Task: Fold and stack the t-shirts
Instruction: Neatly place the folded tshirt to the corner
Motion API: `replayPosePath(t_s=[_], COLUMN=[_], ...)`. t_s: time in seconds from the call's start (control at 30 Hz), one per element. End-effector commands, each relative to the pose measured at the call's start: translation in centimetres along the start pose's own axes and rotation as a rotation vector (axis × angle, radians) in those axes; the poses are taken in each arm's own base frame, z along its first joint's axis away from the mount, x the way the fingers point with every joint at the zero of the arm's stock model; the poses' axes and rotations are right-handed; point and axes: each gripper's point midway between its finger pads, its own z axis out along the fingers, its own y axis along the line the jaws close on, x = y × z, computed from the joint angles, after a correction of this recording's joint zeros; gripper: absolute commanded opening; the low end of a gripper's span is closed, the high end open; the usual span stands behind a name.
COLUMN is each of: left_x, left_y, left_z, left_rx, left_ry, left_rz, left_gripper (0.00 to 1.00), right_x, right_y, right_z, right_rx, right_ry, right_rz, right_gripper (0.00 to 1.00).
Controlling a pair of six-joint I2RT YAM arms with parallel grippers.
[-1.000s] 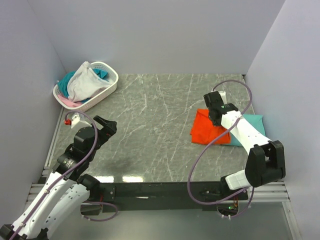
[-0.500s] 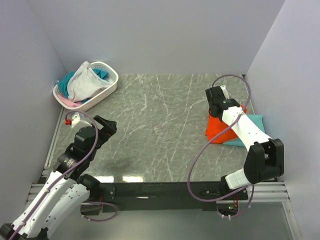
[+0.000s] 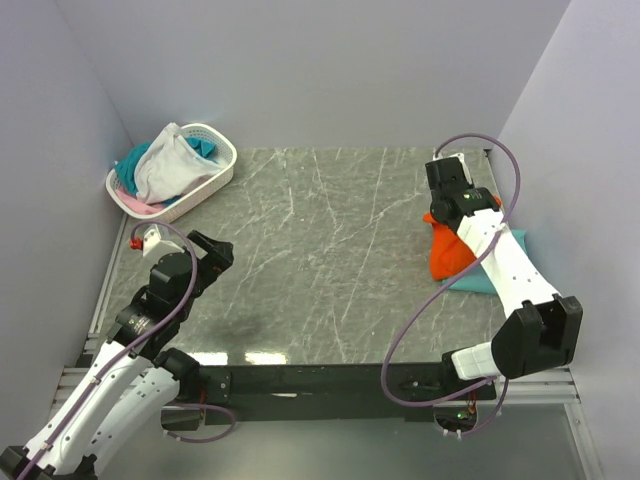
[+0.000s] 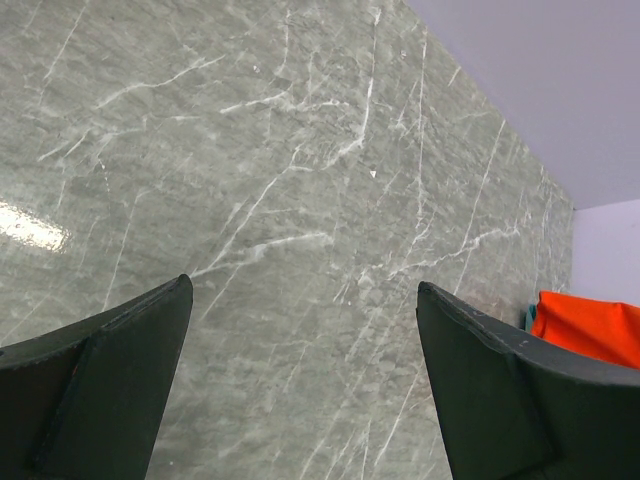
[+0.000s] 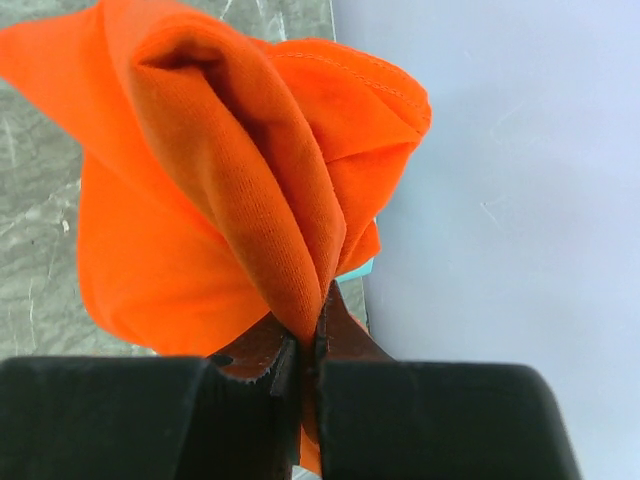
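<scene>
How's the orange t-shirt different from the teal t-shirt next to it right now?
The orange t-shirt is bunched, pinched in the right gripper; the teal t-shirt lies flat, ungripped. The orange t-shirt shows mostly; the teal t-shirt is largely hidden under it and the right arm. Both are plain-coloured.

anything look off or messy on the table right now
The orange t-shirt is bunched and twisted in the shut right tool, by the teal t-shirt, not folded flat. The clothes in the basket are a loose heap.
</scene>
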Motion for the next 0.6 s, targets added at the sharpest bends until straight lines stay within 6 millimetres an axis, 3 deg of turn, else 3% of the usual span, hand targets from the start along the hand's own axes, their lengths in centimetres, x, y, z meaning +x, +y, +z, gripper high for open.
replayPosePath(t_s=[0.0, 0.27, 0.57], left_x=[-0.9, -0.9, -1.0], left_y=[-0.5, -0.5, -0.4], left_z=[0.0, 0.1, 0.1], left_rx=[0.010, 0.000, -0.008], left_ry=[-0.031, -0.032, -0.032], left_rz=[-0.009, -0.004, -0.004], left_gripper=[1.00, 0.99, 0.99], right_x=[-0.8, -0.2, 0.9], right_y=[-2.4, -3.3, -5.6], right_z=[-1.8, -1.9, 2.9], right_rx=[0.004, -0.027, 0.017], right_ry=[-0.034, -0.018, 0.045], right_rz=[0.056, 0.049, 0.077], right_gripper=[0.00, 0.00, 0.00])
